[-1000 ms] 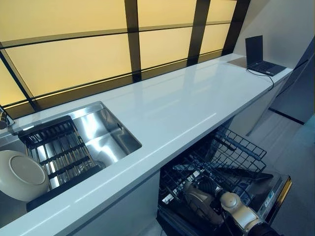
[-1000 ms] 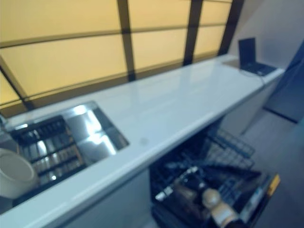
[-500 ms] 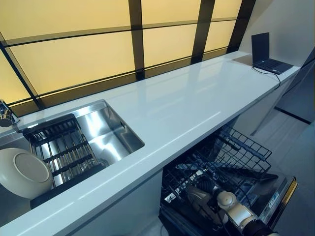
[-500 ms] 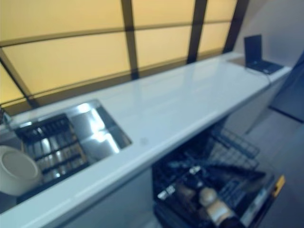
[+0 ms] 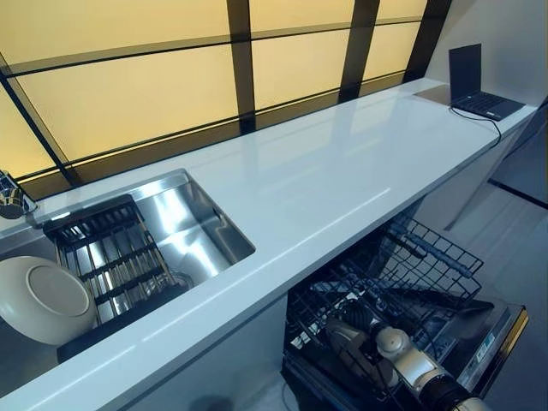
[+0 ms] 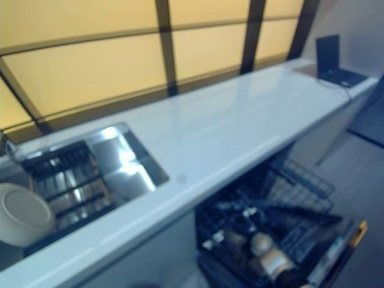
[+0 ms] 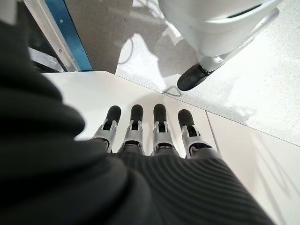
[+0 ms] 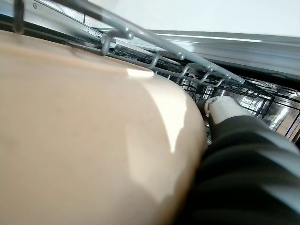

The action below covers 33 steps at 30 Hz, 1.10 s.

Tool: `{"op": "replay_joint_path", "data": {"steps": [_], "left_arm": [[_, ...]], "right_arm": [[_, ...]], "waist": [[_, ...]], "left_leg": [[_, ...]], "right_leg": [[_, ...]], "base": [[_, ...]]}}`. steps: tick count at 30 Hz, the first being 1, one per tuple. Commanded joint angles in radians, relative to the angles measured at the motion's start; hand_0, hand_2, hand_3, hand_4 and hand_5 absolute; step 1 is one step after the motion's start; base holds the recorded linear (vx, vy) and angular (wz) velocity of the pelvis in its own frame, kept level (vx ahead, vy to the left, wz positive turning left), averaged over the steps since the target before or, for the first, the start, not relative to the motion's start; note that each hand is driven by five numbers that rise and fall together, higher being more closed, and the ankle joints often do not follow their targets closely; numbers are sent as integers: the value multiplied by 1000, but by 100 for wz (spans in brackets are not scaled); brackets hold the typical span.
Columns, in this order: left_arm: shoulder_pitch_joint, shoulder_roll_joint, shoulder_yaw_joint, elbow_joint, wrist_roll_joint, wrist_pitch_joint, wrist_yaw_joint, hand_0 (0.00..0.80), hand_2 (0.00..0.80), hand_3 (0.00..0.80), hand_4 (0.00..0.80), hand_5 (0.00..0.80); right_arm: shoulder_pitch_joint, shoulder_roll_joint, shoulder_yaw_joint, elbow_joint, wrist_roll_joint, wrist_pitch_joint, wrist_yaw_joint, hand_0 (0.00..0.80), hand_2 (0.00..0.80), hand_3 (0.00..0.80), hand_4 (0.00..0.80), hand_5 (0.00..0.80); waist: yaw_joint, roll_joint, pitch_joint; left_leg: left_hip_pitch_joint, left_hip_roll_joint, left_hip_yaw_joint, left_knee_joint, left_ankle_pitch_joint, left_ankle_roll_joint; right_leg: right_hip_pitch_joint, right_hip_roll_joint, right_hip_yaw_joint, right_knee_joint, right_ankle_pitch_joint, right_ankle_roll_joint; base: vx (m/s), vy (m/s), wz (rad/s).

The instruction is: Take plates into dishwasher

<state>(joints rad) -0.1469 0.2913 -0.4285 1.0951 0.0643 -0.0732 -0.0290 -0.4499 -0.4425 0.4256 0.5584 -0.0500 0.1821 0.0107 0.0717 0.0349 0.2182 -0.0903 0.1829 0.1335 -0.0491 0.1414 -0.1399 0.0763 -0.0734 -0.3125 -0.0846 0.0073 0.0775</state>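
While right hand (image 8: 243, 154) reaches into black wire dishwasher rack (image 5: 402, 274), glossy beige plate (image 8: 84, 136) presses against it; grip cannot be told.

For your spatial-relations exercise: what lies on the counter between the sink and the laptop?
Nothing: the white counter is bare between the sink and the laptop, as both eye views show.

left hand (image 7: 154, 140) — fingers straight, over floor (image 7: 262, 89)
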Motion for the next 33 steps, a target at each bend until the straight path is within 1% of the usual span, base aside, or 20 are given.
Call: {"op": "replay_joint_path", "data": {"steps": [1,4,5,6,7,8,14,16,20,25,30,33], "left_arm": [[-78,6,-40,26,5,-17,1,0,0,0,0,0],[-80,6,-42,28,5,-19,4,0,0,0,0,0],[-81,5,-43,29,3,-19,6,0,0,0,0,0],[-83,4,-42,28,2,-17,7,0,0,0,0,0],[-83,5,-42,28,1,-18,7,0,0,0,0,0],[-84,5,-42,29,0,-19,8,0,0,0,0,0],[-83,4,-38,25,1,-17,12,0,0,0,0,0],[-82,4,-36,25,-1,-17,14,0,0,0,0,0],[-77,5,-28,21,0,-14,20,0,0,0,0,0],[-70,15,-14,10,-4,-12,19,0,0,0,0,0],[-66,18,-1,8,2,-12,19,0,0,0,0,0],[-55,17,9,4,5,-11,26,0,0,0,0,0]], "right_arm": [[-29,32,30,51,-15,5,-13,800,800,800,800,800],[-31,33,27,60,-8,1,-17,800,800,800,800,800],[-33,35,27,60,-7,5,-20,565,565,565,565,565],[-34,35,26,58,-6,8,-25,383,383,383,383,383],[-36,35,25,58,-5,11,-25,94,94,94,94,94],[-37,35,24,58,-4,12,-24,0,0,0,0,0],[-25,37,14,42,20,17,-41,0,0,0,0,0],[-15,36,6,37,26,9,-50,0,0,0,0,0],[4,31,-14,7,34,0,-50,0,0,0,0,0],[31,12,-29,-64,36,10,-42,0,0,0,0,0],[54,3,-47,-97,48,-2,-41,0,0,0,0,0],[83,-2,-80,-151,75,-19,-43,0,0,0,0,0]], "waist": [[21,-41,30],[21,-41,33],[21,-40,33],[20,-40,35],[20,-39,36],[20,-39,36],[16,-40,38],[14,-41,37],[8,-44,38],[-2,-48,43],[-6,-54,43],[-13,-60,43]], "left_leg": [[-96,-83,-26,-6,15,68],[-94,-86,-28,-9,14,70],[-93,-87,-28,-11,14,70],[-93,-88,-29,-12,14,71],[-93,-88,-29,-13,14,72],[-93,-88,-29,-13,13,72],[-89,-92,-29,-19,11,75],[-86,-92,-28,-21,11,76],[-79,-89,-24,-26,10,77],[-76,-84,-16,-27,9,78],[-72,-80,-13,-29,8,78],[-66,-76,-10,-29,7,79]], "right_leg": [[-52,-13,20,116,-56,-54],[-56,-14,21,118,-55,-54],[-59,-14,21,119,-55,-54],[-61,-14,21,119,-54,-54],[-62,-14,22,119,-54,-54],[-62,-13,22,119,-54,-54],[-71,-12,23,121,-50,-53],[-71,-11,24,120,-49,-52],[-75,-9,26,122,-46,-52],[-82,-6,32,126,-46,-51],[-82,-3,34,127,-46,-50],[-82,0,38,131,-47,-51]], "base": [[0,0,0],[0,0,0],[0,0,0],[0,0,0],[0,0,0],[0,0,0],[0,0,0],[0,0,0],[0,0,0],[0,0,0],[0,0,0],[0,0,0]]}}
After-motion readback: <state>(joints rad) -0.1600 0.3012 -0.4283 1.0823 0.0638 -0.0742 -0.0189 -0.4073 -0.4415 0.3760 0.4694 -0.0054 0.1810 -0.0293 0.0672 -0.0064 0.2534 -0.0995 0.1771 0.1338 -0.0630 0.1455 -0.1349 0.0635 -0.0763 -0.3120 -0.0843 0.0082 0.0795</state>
